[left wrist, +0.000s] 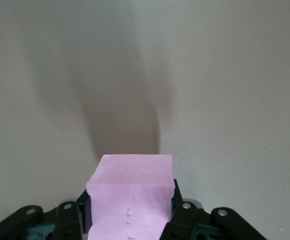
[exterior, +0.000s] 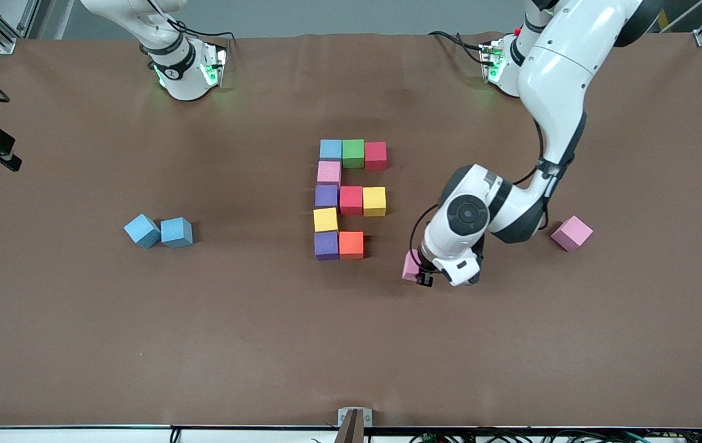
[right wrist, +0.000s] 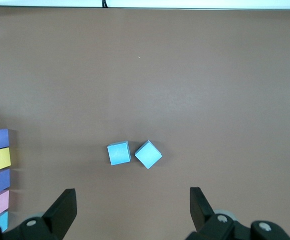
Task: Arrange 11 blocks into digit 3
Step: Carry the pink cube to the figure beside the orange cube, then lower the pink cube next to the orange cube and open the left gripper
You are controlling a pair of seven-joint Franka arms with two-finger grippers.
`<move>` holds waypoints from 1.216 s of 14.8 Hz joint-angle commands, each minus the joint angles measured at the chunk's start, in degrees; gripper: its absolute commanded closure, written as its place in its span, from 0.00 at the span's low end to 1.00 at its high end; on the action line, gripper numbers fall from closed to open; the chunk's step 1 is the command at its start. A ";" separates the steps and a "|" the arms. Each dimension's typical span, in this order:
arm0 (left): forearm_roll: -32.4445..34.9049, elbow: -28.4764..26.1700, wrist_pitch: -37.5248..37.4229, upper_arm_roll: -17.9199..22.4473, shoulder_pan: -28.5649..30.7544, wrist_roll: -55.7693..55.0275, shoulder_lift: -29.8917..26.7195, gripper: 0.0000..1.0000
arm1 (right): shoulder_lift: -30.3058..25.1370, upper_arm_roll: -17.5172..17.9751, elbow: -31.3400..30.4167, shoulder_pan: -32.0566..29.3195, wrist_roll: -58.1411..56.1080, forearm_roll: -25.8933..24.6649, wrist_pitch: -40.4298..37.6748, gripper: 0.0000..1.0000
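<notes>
Left gripper [exterior: 422, 275] clamped on a pink block [left wrist: 130, 192], over bare table beside the orange block [exterior: 351, 244]. Foam looks light, soft and grippy, so squeezing two flat side faces should hold. Right gripper [right wrist: 133, 206] waits spread wide, high over two blue blocks [right wrist: 134, 153]. Count: ten blocks placed in the figure [exterior: 351, 198], one held, one spare pink block [exterior: 571, 233], two blue loose.

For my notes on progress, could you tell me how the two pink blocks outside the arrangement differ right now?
The held pink block is clamped in the shut left gripper near the orange block; the loose pink block lies free toward the left arm's end of the table, turned askew. Both are pink cubes of like size.
</notes>
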 commanded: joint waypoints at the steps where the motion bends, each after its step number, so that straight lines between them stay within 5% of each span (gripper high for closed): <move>1: -0.87 1.32 -0.55 0.59 -1.54 -8.34 0.80 0.76 | 0.20 0.09 0.58 0.19 0.78 -0.25 0.04 0.00; 6: -0.52 4.39 -0.55 1.03 -4.88 -16.71 3.61 0.76 | 0.20 0.09 0.58 0.19 0.78 -0.25 0.04 0.00; 18: -0.34 5.80 -2.31 1.21 -7.52 -15.67 6.07 0.75 | 0.20 0.09 0.67 0.19 0.78 -0.33 0.04 0.00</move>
